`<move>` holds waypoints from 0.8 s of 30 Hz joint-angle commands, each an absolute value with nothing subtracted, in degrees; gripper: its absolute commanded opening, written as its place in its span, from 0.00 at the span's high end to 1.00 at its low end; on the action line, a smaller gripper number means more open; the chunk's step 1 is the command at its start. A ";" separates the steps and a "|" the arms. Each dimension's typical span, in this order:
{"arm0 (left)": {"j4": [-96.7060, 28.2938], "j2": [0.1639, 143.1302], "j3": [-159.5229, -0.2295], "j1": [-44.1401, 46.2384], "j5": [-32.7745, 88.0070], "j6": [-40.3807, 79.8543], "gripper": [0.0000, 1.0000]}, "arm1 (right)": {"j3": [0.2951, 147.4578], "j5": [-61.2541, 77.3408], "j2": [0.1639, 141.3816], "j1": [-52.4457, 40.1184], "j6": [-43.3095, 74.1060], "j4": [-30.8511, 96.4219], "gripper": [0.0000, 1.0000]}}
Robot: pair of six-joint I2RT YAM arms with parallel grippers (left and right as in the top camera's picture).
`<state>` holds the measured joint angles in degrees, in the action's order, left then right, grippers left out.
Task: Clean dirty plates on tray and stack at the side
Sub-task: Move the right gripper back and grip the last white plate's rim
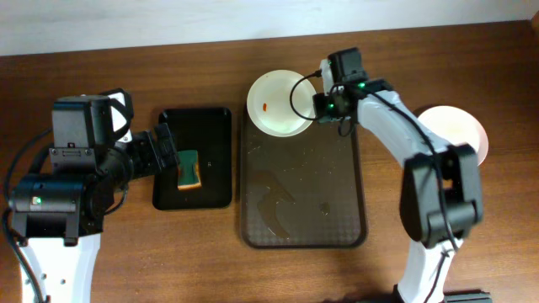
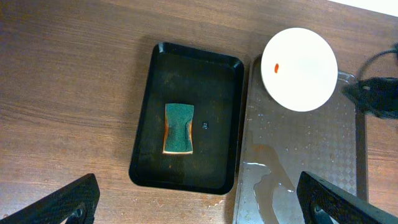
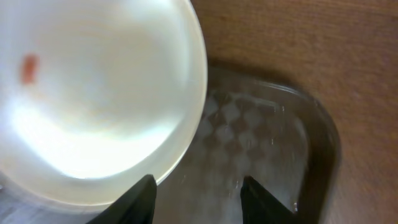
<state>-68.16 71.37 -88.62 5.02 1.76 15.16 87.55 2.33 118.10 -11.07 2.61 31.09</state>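
One white plate point(image 1: 278, 103) with a small orange-red smear lies at the far left corner of the dark brown tray point(image 1: 337, 210), overlapping its rim. A second white plate point(image 1: 459, 126) rests on the table to the right, partly behind my right arm. My right gripper point(image 1: 324, 105) hovers at the smeared plate's right edge. In the right wrist view this gripper point(image 3: 199, 202) is open, the plate point(image 3: 93, 87) just left of its left finger and only wet tray point(image 3: 273, 124) between the jaws. My left gripper point(image 2: 202, 205) is wide open above the table, holding nothing.
A small black tray point(image 1: 210, 126) left of the brown tray holds a green and orange sponge point(image 1: 189, 169), seen also in the left wrist view as the sponge point(image 2: 178, 129). A water puddle point(image 1: 274, 202) and droplets lie on the brown tray.
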 commanded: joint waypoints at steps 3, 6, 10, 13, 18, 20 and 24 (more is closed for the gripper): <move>-67.88 71.50 -89.30 4.86 2.63 14.00 0.00 | 88.14 -0.86 123.28 -10.81 3.44 27.11 0.73; -67.92 71.57 -89.30 4.86 2.63 14.00 0.00 | 88.16 -0.01 123.15 -10.81 3.44 27.59 0.84; -67.99 72.01 -89.27 4.86 2.63 14.00 0.00 | 88.20 4.03 122.02 -10.81 3.40 30.33 0.58; -67.94 72.12 -89.27 4.86 2.63 14.00 0.00 | 88.20 8.86 118.93 -10.76 3.27 30.74 0.53; -67.90 72.47 -89.30 4.86 2.63 14.00 0.00 | 88.20 9.04 116.81 -10.74 3.20 33.12 0.53; -67.81 72.64 -89.30 4.86 2.63 14.00 0.00 | 88.20 9.21 116.81 -10.76 3.25 34.06 0.53; -67.79 73.93 -89.30 4.86 2.63 14.00 0.00 | 88.18 13.32 117.64 -10.87 1.93 28.73 0.53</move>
<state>-67.92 72.84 -88.62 5.02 1.78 14.94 87.55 10.50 118.13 -10.92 2.90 31.40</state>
